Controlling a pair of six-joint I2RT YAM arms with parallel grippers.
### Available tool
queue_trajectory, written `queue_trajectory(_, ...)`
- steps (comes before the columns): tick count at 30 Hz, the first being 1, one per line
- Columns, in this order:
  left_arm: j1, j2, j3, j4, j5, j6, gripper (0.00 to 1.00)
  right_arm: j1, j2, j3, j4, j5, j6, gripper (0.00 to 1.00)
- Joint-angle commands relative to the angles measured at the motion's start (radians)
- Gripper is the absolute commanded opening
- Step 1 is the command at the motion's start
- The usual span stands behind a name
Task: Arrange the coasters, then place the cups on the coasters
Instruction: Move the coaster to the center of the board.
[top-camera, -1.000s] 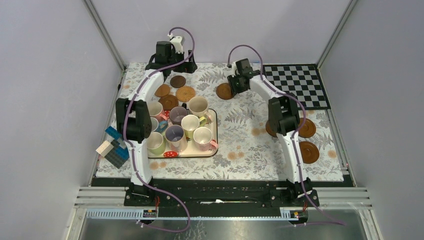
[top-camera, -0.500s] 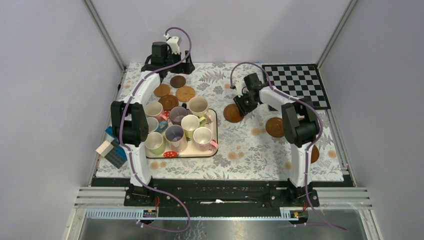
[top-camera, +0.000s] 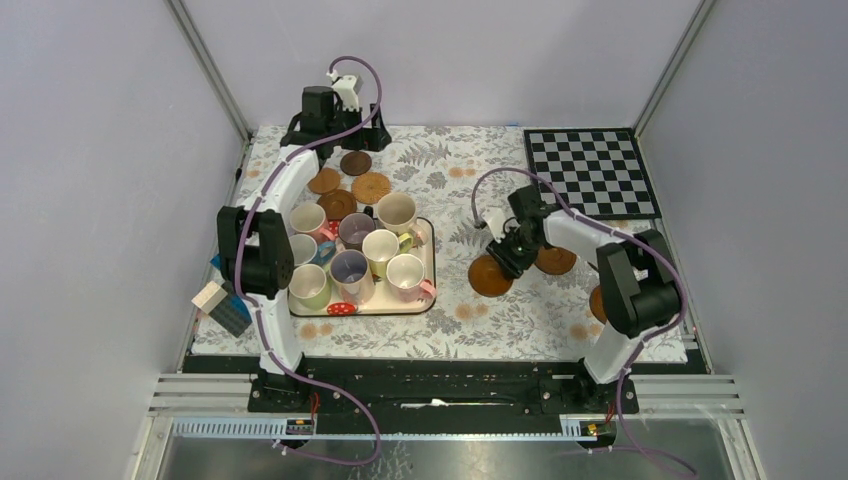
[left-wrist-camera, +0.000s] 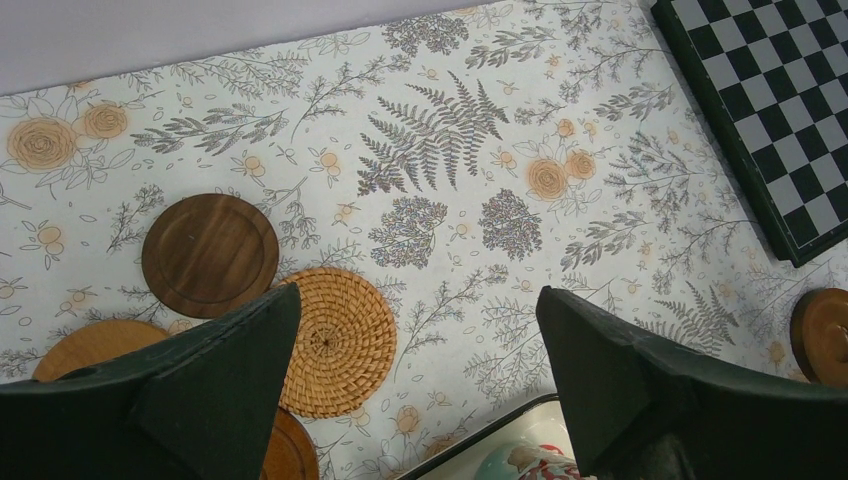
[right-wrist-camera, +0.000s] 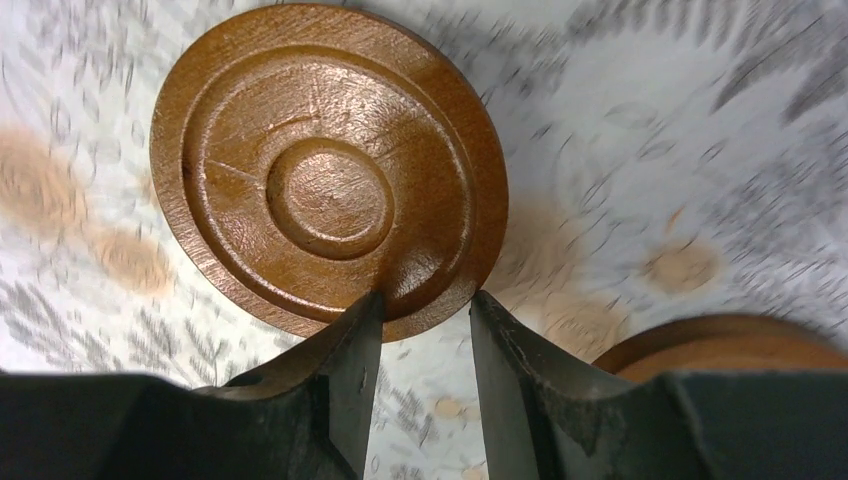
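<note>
My right gripper (top-camera: 507, 258) (right-wrist-camera: 422, 300) is shut on the right rim of a ridged brown coaster (top-camera: 490, 275) (right-wrist-camera: 330, 170), low over the floral cloth right of the tray. Another coaster (top-camera: 555, 260) (right-wrist-camera: 720, 345) lies just beside it, and a third (top-camera: 598, 302) peeks out behind the right arm. My left gripper (top-camera: 338, 138) (left-wrist-camera: 415, 295) hangs wide open and empty at the far left, above a dark coaster (left-wrist-camera: 210, 255), a woven coaster (top-camera: 371, 187) (left-wrist-camera: 335, 340) and a tan one (left-wrist-camera: 90, 350). Several cups (top-camera: 381, 248) stand packed on the cream tray (top-camera: 431, 292).
A black-and-white checkerboard mat (top-camera: 590, 170) (left-wrist-camera: 770, 100) lies at the far right corner. Coloured blocks (top-camera: 225, 297) sit off the tray's left side by the left arm. Metal frame posts and grey walls close in the cloth on three sides.
My right gripper has carried the brown coaster from the far middle toward the near right, beside the other coaster, with the arm folding back. The left arm has barely moved.
</note>
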Motion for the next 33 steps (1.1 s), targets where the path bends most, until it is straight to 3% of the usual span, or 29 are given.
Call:
queue_trajectory(1, 0.003, -0.073, -0.015, 0.046, 0.028, -0.02, 0.99, 0.004, -0.112, -0.116, -0.095, 0.065, -0.1, 0.45)
queue_trajectory(14, 0.004, -0.1, -0.073, 0.053, 0.031, -0.022, 0.99, -0.038, -0.378, -0.382, -0.103, 0.23, -0.13, 0.47)
queue_trajectory(33, 0.002, -0.091, -0.082, 0.062, 0.028, -0.023, 0.99, -0.318, -0.358, -0.363, -0.111, 0.299, -0.237, 0.47)
